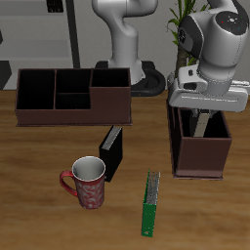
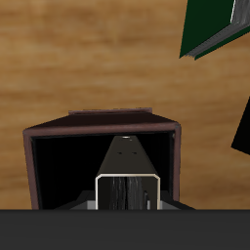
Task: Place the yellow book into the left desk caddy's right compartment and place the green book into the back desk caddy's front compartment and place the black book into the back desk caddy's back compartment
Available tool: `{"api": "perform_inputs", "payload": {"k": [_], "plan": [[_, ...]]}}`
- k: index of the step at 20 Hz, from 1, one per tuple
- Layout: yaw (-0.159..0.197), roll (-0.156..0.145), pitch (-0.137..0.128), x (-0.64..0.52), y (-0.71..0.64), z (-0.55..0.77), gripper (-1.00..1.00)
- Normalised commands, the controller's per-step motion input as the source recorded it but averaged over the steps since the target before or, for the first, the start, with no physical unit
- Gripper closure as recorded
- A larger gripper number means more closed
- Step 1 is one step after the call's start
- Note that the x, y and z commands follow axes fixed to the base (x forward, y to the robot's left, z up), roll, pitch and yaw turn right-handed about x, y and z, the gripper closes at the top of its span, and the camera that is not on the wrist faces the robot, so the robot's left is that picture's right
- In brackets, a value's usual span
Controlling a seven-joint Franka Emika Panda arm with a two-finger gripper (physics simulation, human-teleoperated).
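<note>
My gripper hangs over the left desk caddy, the dark brown box near the table's side edge. It is shut on the yellow book, which stands upright with its lower part inside the caddy. In the wrist view the book shows edge-on, reaching down into a dark compartment of the caddy from my gripper. The green book stands on edge near the table's front; it also shows in the wrist view. The black book stands mid-table. The back desk caddy stands farther back.
A red patterned mug stands near the front edge, beside the black book. The robot's base and a potted plant are behind the caddies. A corner of the black book shows in the wrist view.
</note>
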Motion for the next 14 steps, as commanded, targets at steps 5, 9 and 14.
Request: {"api": "perform_inputs", "payload": {"k": [5, 9, 14], "plan": [[0.006, -0.002, -0.015, -0.03, -0.1, -0.23, 1.0], [-0.014, 0.016, 0.031, -0.07, -0.06, -0.29, 1.0], [-0.021, 0.017, 0.036, -0.01, -0.08, -0.13, -1.0]]}}
